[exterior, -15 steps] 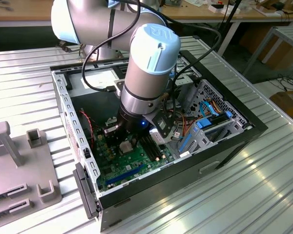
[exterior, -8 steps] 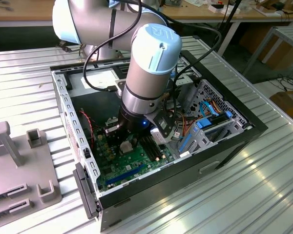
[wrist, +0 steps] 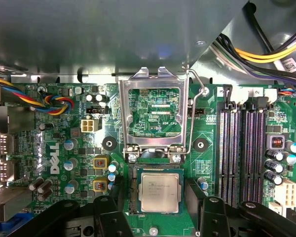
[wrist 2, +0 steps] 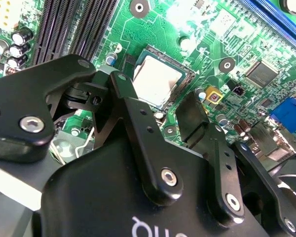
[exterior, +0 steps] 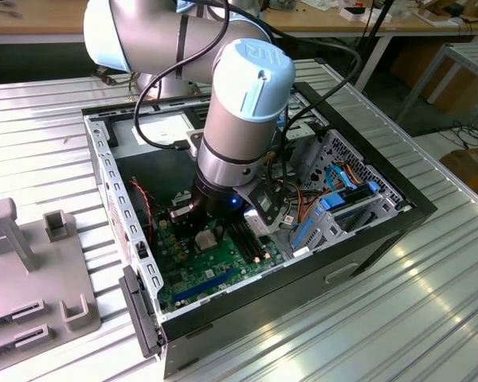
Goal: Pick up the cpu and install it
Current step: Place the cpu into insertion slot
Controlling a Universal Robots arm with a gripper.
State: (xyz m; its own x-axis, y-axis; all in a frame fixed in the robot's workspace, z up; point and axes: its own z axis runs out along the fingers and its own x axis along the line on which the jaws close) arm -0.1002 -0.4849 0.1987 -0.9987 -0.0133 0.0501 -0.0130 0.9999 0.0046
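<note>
Now gripper [wrist 2: 155, 91] spread apart over cpu [wrist: 160, 192] in socket [wrist: 160, 171]; case [exterior: 319, 267] on ribbed metal table [exterior: 430, 318]

- The cpu [wrist: 160, 192]: small, flat, square chip with a plain silver-grey metal top.
- It lies level, face up, in the socket [wrist: 133, 195], lower middle of the exterior view.

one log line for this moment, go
end effector: open, fingers either side of cpu | cpu: lying in socket | load plate: flipped open
</note>
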